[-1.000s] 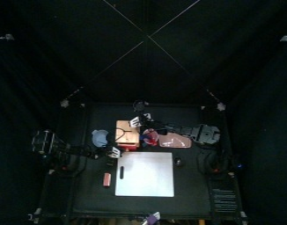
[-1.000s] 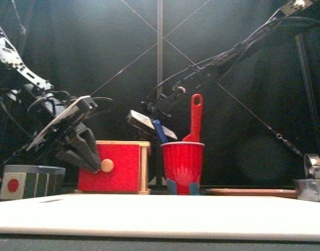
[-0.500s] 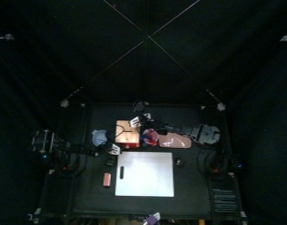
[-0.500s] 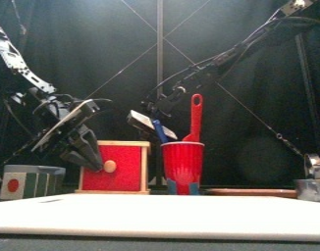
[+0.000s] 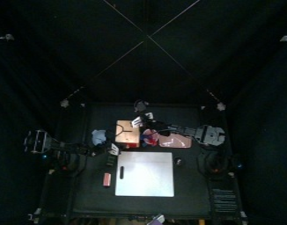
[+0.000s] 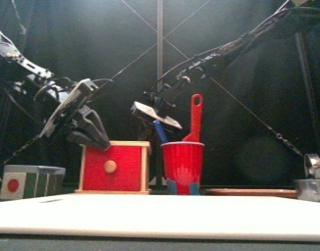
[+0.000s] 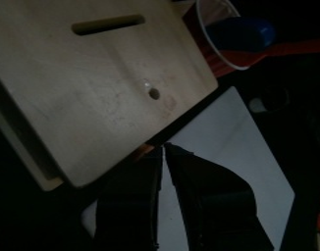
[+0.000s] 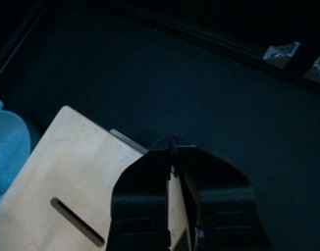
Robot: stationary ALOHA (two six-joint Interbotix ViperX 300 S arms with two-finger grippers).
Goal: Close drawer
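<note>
The tan wooden box [image 6: 113, 167] stands left of the middle of the table. The drawer [image 6: 108, 169], with its red face and pale knob, points at the front camera; how far it stands out I cannot tell. My left gripper [image 6: 86, 127] hangs open just above the box's upper left corner, touching nothing. In the left wrist view the box's slotted top [image 7: 97, 88] lies under that gripper [image 7: 163, 162]. My right gripper [image 6: 159, 113] hovers above and right of the box, jaws together. The right wrist view shows the jaws [image 8: 172, 157] over a corner of the wooden top [image 8: 71, 186].
A red cup [image 6: 183, 164] holding a red spatula [image 6: 195, 113] and a blue-handled tool stands right of the box. A large white sheet [image 5: 146, 173] lies in front. A light blue bowl [image 5: 99, 137] is left of the box, and a grey block with a red dot [image 6: 19, 181] at far left.
My left gripper has risen from beside the drawer's red face to above the box's left corner. The right gripper has also lifted a little.
</note>
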